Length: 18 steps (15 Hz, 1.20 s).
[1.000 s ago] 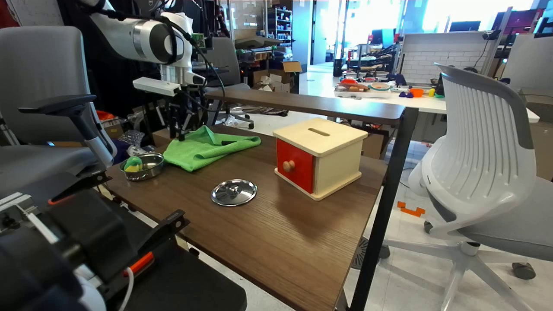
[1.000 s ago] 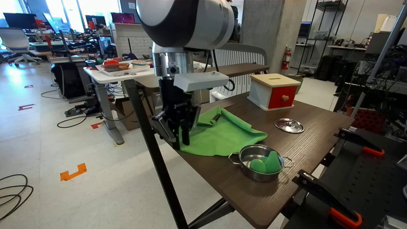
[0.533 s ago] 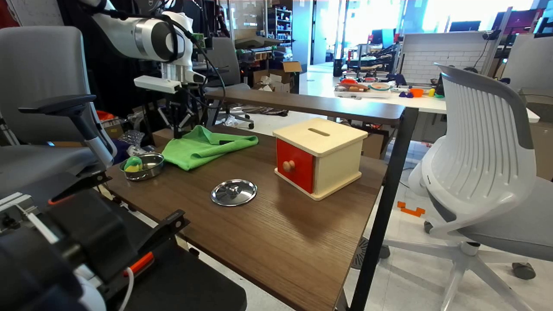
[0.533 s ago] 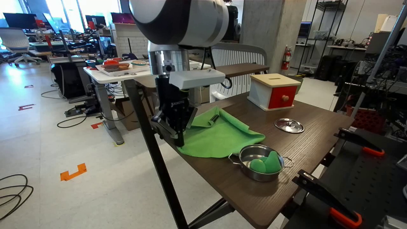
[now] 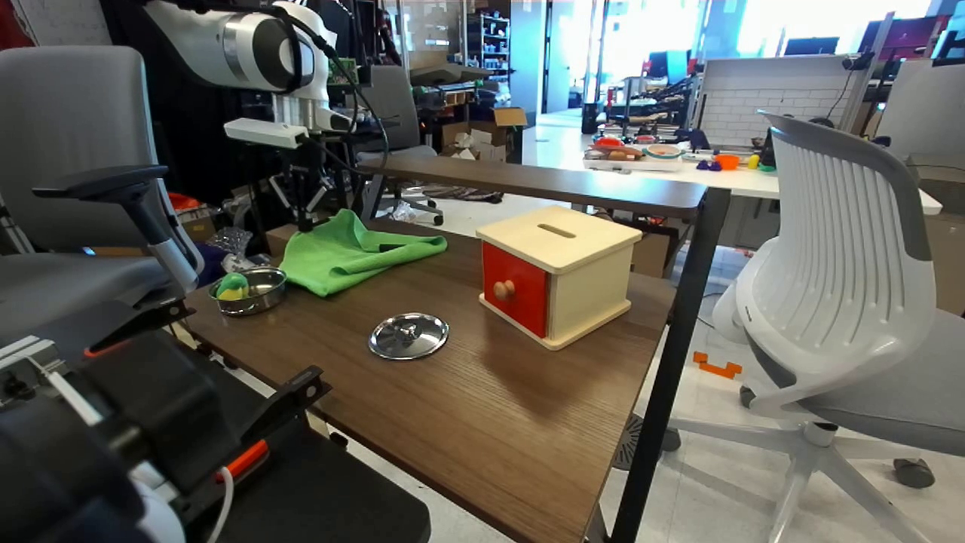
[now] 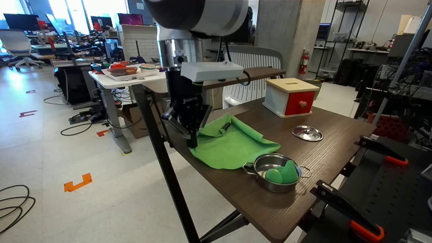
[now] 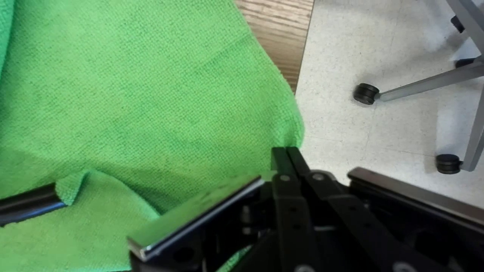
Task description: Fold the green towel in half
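Jaws: clenched, tips together with a corner of the green towel (image 7: 170,98) pinched between them, going by the wrist view. The gripper (image 6: 193,145) points pretty much straight down.
Towel: spread on the brown table (image 5: 482,407), mostly flat, held corner right at the table's edge with floor (image 7: 332,136) showing past it. Side facing the wooden box (image 6: 291,96) is curled over and rumpled.
Corner: lifting it is the step in hand imo. Grip looks made, corner looks a touch raised, fold itself not done yet.
Fold: next move calls for more lift, then a slow swing of that corner over the cloth toward the box side, lay it down, then let go. One corner alone will probably pull it diagonal, so I'd expect a regrab.
Black stick-like thing (image 6: 225,127): up against a turned-over flap, can't tell if it's on or under the cloth. Might get trapped in the fold.
Steel pot (image 6: 277,188): just beside the towel, can't tell if touching. Steer wide of it.
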Motion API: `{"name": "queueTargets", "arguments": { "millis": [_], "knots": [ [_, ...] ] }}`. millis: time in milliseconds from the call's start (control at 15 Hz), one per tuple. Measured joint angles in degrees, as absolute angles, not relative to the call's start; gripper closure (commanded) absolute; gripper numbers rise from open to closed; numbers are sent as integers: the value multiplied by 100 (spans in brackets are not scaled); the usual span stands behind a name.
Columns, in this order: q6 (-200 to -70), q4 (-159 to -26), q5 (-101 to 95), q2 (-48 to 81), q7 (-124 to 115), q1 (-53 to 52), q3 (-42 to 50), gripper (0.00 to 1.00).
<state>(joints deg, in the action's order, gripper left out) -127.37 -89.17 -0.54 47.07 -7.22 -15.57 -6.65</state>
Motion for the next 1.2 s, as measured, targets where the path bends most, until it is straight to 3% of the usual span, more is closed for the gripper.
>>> {"name": "queueTargets", "arguments": {
  "millis": [600,1200],
  "knots": [
    [-12733,-10558,-48,3143,-574,-761,-417,99],
    [-12714,-10491,-56,3144,166,-371,-262,99]
  ]
}}
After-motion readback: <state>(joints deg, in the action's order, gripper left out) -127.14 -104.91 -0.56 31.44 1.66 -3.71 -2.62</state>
